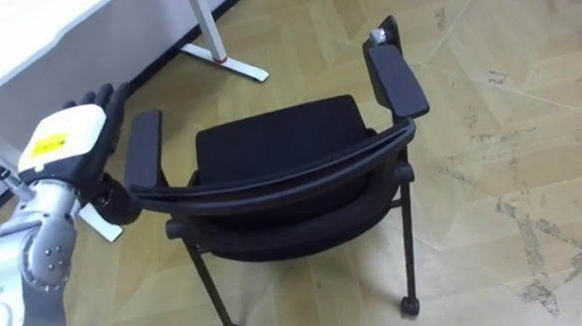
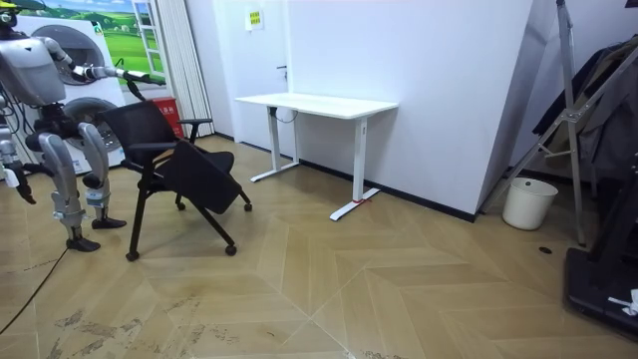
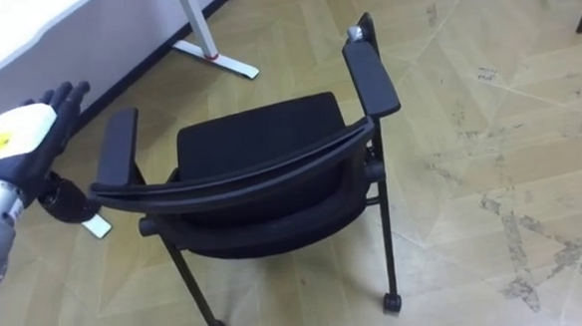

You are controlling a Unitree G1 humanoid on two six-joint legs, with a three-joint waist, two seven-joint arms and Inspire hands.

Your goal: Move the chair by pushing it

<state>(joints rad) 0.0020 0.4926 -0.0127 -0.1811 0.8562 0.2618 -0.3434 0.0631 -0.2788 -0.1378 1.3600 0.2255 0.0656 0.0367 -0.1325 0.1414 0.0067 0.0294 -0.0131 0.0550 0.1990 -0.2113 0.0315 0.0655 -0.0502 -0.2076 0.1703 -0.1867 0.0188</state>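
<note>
Fingers (image 1: pixel 106 95) straight, left hand (image 1: pixel 65 140) hovers beside armrest (image 1: pixel 143 149) of chair (image 1: pixel 280 144).

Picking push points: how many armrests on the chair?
2. The left armrest is beside the left hand. The right armrest is on the other side of the chair, with no hand near it.

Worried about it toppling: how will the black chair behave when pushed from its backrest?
The chair will probably roll readily: small casters show under its thin legs, on a smooth floor. Pushed high at the backrest, beside the left hand, it may tip if a caster catches. Its slim frame suggests it is fairly light.
</note>
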